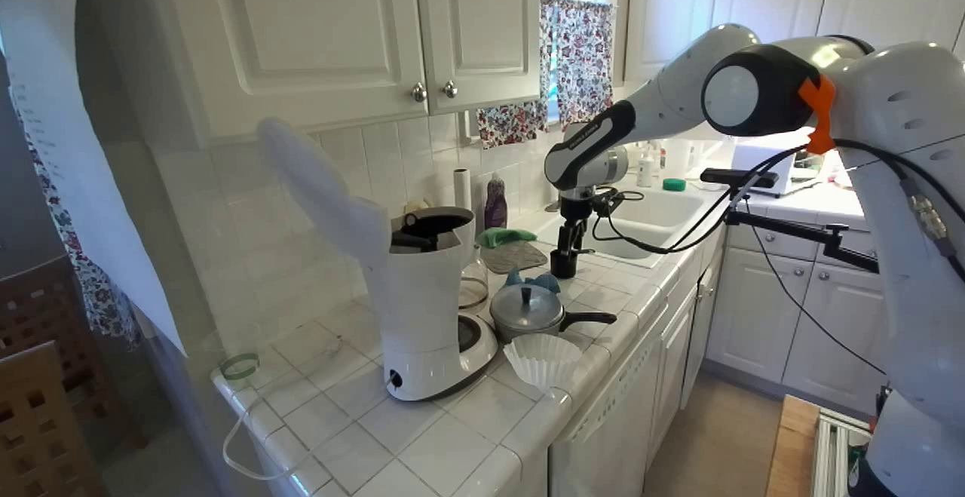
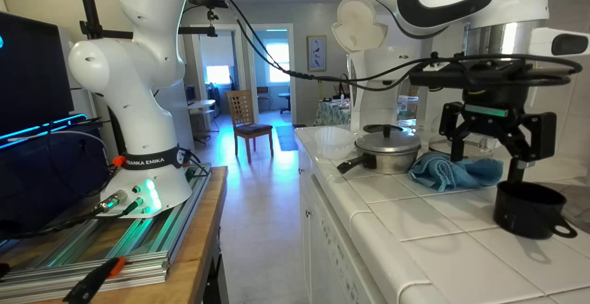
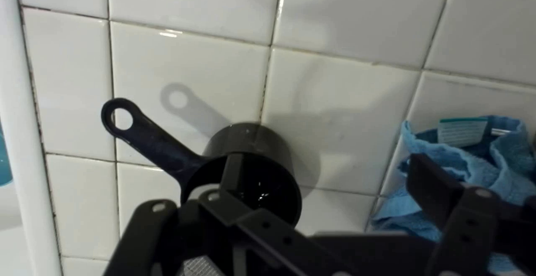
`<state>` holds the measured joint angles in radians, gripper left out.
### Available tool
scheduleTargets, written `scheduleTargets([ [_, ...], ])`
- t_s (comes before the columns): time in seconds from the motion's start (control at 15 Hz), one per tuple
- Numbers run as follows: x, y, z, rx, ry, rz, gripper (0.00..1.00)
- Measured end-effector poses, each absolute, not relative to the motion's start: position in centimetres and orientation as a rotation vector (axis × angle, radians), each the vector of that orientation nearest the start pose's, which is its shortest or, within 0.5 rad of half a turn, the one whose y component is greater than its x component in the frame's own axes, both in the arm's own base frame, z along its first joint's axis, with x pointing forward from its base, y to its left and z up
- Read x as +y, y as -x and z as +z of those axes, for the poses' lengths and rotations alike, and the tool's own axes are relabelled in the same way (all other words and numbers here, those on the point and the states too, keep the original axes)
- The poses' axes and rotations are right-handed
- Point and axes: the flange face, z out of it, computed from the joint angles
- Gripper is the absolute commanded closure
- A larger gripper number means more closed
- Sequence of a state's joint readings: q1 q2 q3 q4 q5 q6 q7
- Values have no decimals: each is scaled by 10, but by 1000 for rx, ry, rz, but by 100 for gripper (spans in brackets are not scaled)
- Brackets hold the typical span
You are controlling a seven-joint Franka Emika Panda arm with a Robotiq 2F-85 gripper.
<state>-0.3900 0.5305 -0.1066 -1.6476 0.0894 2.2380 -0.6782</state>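
White-tiled, the bench [image 2: 479,267] carried, left to right in an exterior view, a lidded saucepan [image 2: 392,161], a crumpled blue cloth [image 2: 442,171] and, near it, a black cup [image 2: 525,214] standing upright. Working here well, I judged, called for slow, level movement, the cup's wall squared between my fingers [image 2: 516,171] and the cloth out of the way. Those fingers were spread wide, gripping nothing: one hung near the cloth, the other at the cup's mouth, though how deep, or whether it touched, I couldn't tell.

The black base band [image 2: 152,161] reads "FRANKA EMIKA".
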Motion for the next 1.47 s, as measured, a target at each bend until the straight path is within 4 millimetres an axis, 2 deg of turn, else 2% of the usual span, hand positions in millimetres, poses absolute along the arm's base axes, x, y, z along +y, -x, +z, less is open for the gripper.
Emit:
scheduleTargets([
  [0.2,-321,-612,314,-224,3155,-105,0],
  [0.87,-330,-609,288,-209,3133,-35,0],
  [1.47,-322,-614,291,-246,3118,-32,0],
])
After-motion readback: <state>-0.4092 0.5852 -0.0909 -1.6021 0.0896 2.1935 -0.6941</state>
